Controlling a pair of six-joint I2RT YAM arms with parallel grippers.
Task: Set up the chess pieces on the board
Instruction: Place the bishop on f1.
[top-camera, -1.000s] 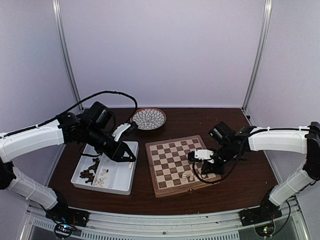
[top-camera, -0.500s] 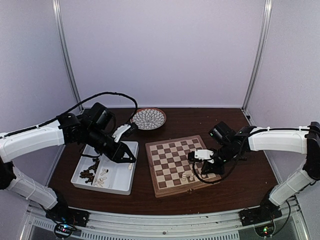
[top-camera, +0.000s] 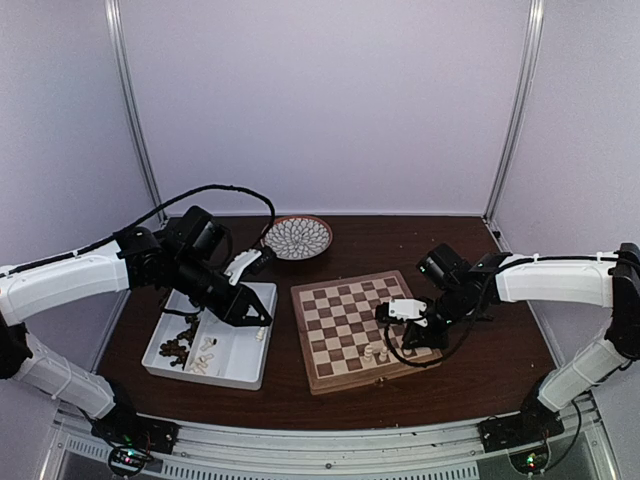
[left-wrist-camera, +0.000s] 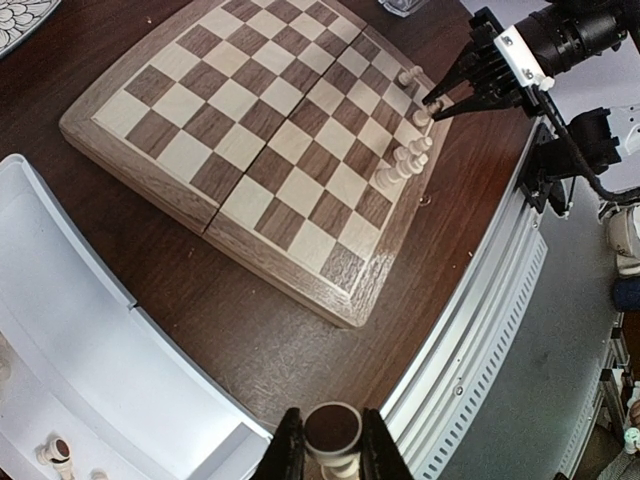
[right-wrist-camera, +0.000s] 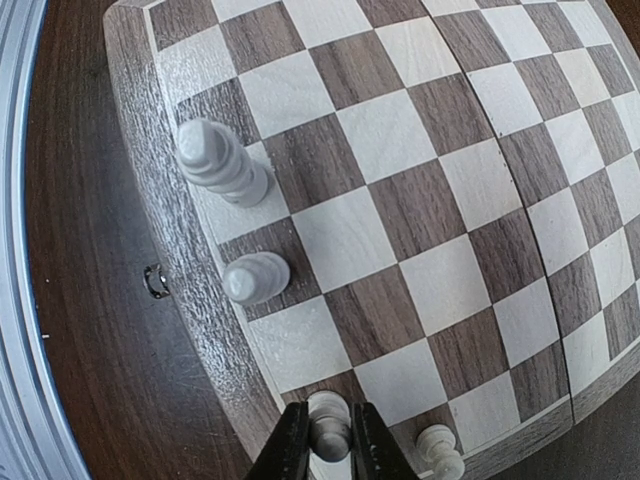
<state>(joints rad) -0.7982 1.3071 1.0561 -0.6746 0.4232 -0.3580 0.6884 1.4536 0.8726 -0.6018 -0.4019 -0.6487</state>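
A square wooden chessboard with light tan and dark brown checks and a pale rim (top-camera: 335, 318) is seen lying near the middle of a dark brown wooden desk (top-camera: 460, 250). A few cream-white wooden chess pieces (right-wrist-camera: 220, 165) are stood upright on squares along the board's near edge, toward its right corner; the rest of the board's squares are bare.

The right hand (right-wrist-camera: 328, 412) is lowered over that row. Its fingers (right-wrist-camera: 293, 448) are set closely on either side of one small cream-white edge piece (right-wrist-camera: 328, 428), which rests on the board. Whether this piece is pinched or merely flanked cannot be told.

A white two-compartment plastic tray (top-camera: 240, 375) is placed to the left of the board, apart from it. A heap of dark brown chess pieces (top-camera: 178, 350) and some loose cream-white ones (top-camera: 205, 356) are held in it.

The left hand (left-wrist-camera: 332, 418) is raised above the right side of the tray. Its fingers (left-wrist-camera: 290, 450) are pressed onto a cream-white piece with a round dark underside (left-wrist-camera: 332, 434), and that underside is turned toward the wrist camera.

A round plate with a dark-and-white pattern (top-camera: 298, 237) is set at the far side of the desk, beyond the tray and the board.
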